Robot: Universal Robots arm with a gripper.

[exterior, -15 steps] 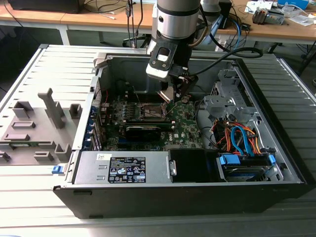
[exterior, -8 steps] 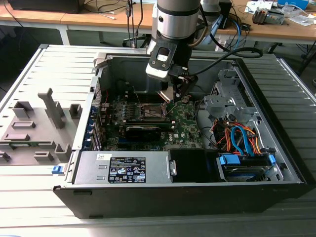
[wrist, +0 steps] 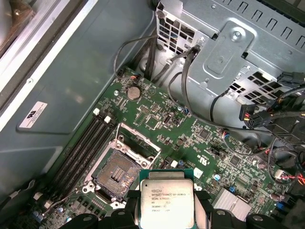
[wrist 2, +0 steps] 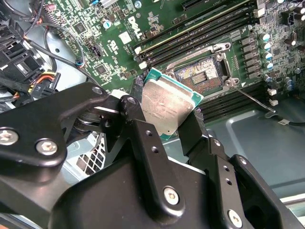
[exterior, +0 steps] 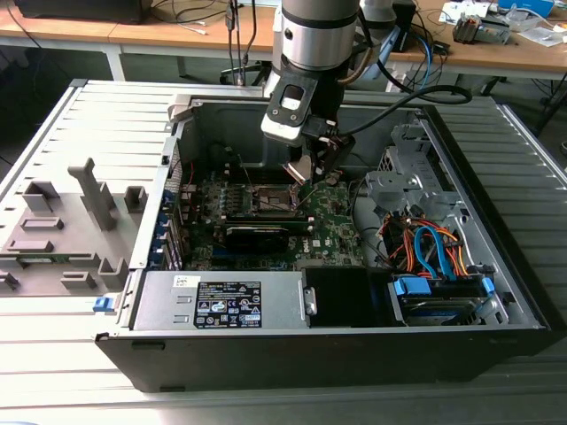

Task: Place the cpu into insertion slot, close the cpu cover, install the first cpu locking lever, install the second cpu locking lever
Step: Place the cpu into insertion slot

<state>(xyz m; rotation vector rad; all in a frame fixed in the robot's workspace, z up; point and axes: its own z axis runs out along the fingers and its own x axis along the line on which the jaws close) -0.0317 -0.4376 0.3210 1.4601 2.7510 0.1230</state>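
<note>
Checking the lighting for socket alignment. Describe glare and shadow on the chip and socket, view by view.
Exterior view: the insertion slot sits dim inside the case. Second wrist view: the cpu face carries a pale sheen, no blown-out glare. First wrist view: cpu and insertion slot evenly lit, no hard shadow.

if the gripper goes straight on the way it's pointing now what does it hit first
Probably the motherboard just beside the insertion slot, with the held cpu touching first. The gripper, shut on the cpu, sits offset from the slot's centre. Depth is unclear.
</note>
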